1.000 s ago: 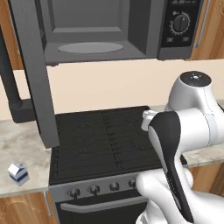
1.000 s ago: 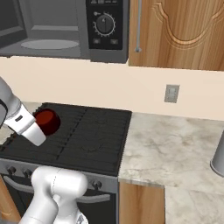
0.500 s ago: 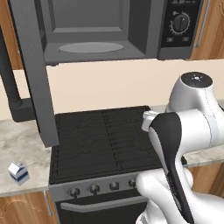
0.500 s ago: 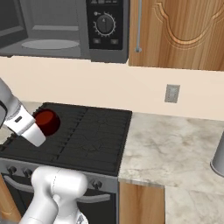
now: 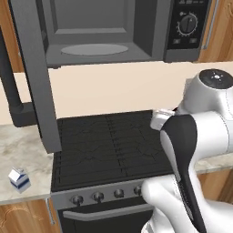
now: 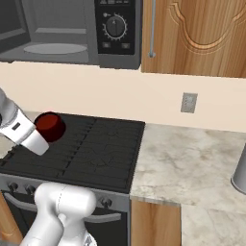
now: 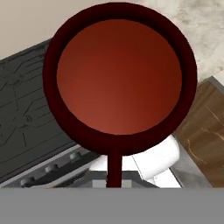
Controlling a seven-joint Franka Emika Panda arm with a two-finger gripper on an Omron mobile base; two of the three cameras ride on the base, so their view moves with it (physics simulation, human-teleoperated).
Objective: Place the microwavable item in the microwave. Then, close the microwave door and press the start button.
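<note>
The microwavable item, a dark red round bowl (image 7: 118,83), looms large in the hand view, and my gripper (image 7: 114,176) is shut on its thin handle. From the right base view the bowl (image 6: 50,126) hangs over the left part of the stove, at the end of my white hand, with the gripper (image 6: 41,134) at its side. The microwave (image 5: 109,27) sits above the stove with its grey cavity open and the pale turntable (image 5: 94,49) bare. The microwave door (image 5: 32,68) stands swung out to the left. The dial (image 5: 187,23) is on the black side panel.
A black stove (image 5: 109,145) with front knobs lies below the microwave. A white-and-blue milk carton (image 5: 19,178) stands on the counter left of it. A marble counter (image 6: 192,158) runs to the right, with a grey metal cylinder (image 6: 240,170) at its far end.
The bowl has risen a little over the stove, still in the gripper. Nothing else has moved.
</note>
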